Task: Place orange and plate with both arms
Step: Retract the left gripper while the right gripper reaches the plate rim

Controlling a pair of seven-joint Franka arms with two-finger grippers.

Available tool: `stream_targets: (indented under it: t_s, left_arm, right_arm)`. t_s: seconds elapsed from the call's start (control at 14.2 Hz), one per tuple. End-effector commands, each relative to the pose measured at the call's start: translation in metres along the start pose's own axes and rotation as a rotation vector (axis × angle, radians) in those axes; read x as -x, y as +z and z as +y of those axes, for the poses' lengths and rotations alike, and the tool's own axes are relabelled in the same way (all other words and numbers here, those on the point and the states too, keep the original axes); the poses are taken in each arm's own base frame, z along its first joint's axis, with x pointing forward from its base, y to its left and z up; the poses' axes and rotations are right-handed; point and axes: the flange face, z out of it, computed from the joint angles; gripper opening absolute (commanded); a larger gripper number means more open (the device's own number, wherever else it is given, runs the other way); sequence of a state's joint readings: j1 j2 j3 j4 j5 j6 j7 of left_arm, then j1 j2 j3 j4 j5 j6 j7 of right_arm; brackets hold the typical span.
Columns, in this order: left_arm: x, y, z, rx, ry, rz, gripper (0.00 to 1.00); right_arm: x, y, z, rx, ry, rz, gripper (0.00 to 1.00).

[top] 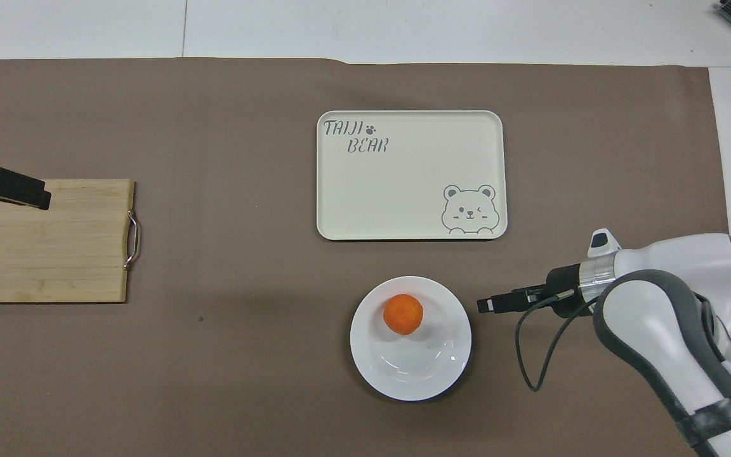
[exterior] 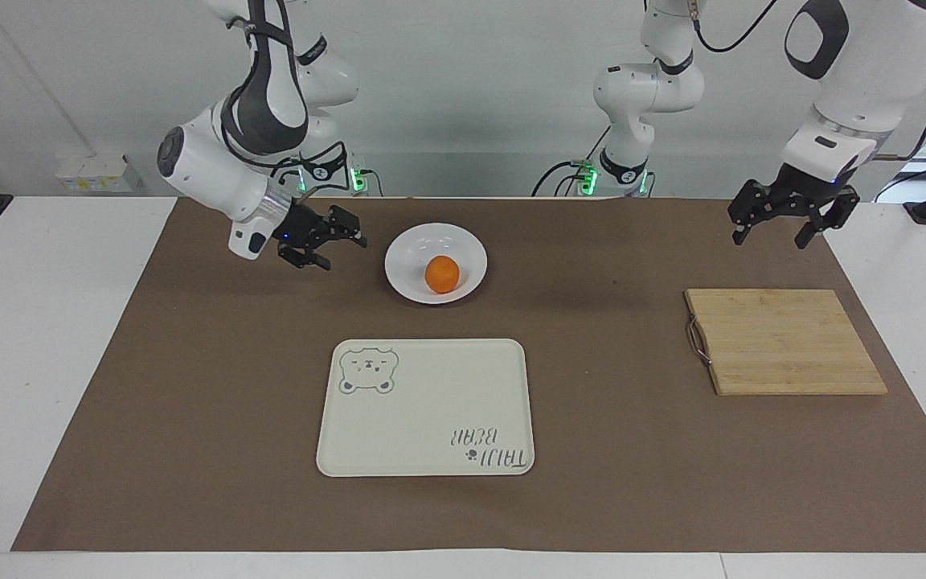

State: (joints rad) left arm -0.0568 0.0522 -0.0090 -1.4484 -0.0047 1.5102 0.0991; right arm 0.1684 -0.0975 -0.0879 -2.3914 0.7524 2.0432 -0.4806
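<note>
The orange (exterior: 442, 274) lies in the white plate (exterior: 407, 251), which stands on the brown mat near the robots. It also shows in the overhead view, orange (top: 403, 314) in plate (top: 432, 381). My right gripper (exterior: 341, 248) is open and empty, low, just beside the plate's rim toward the right arm's end, apart from it; in the overhead view the right gripper (top: 486, 305) points at the plate. My left gripper (exterior: 770, 233) is open and empty, raised over the left arm's end of the mat; the left gripper (top: 35, 195) shows over the cutting board's edge.
A cream rectangular tray (exterior: 431, 402) with a bear drawing lies farther from the robots than the plate; it also shows in the overhead view (top: 403, 190). A wooden cutting board (exterior: 784, 342) with a metal handle lies toward the left arm's end.
</note>
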Motion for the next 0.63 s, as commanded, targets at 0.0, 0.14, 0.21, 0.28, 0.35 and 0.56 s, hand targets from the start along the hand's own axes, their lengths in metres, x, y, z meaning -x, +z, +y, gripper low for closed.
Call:
stream_targets:
  t_s: [0.0, 0.14, 0.21, 0.28, 0.35, 0.56]
  left_arm:
    - [-0.006, -0.005, 0.003, -0.016, 0.019, -0.031, 1.0]
    - [-0.005, 0.0, 0.0, -0.013, 0.014, -0.039, 1.0]
    - [-0.003, 0.002, 0.001, -0.01, 0.015, -0.043, 1.0]
    - [0.008, 0.008, 0.004, -0.01, 0.019, -0.055, 1.0]
    - [0.018, 0.013, 0.003, -0.011, 0.019, -0.065, 1.0]
    - [0.02, 0.014, 0.004, -0.011, 0.017, -0.054, 1.0]
  right_arm:
    - [0.016, 0.012, 0.009, -0.032, 0.017, 0.006, 1.0]
    - [0.019, 0.017, 0.012, -0.05, 0.037, 0.004, 1.0]
    - [0.023, 0.024, 0.015, -0.074, 0.059, 0.004, 1.0]
    - [0.026, 0.034, 0.022, -0.098, 0.057, 0.003, 1.0]
    - [0.028, 0.044, 0.029, -0.134, 0.058, 0.007, 1.0]
    - [0.033, 0.062, 0.04, -0.149, 0.077, 0.032, 1.0]
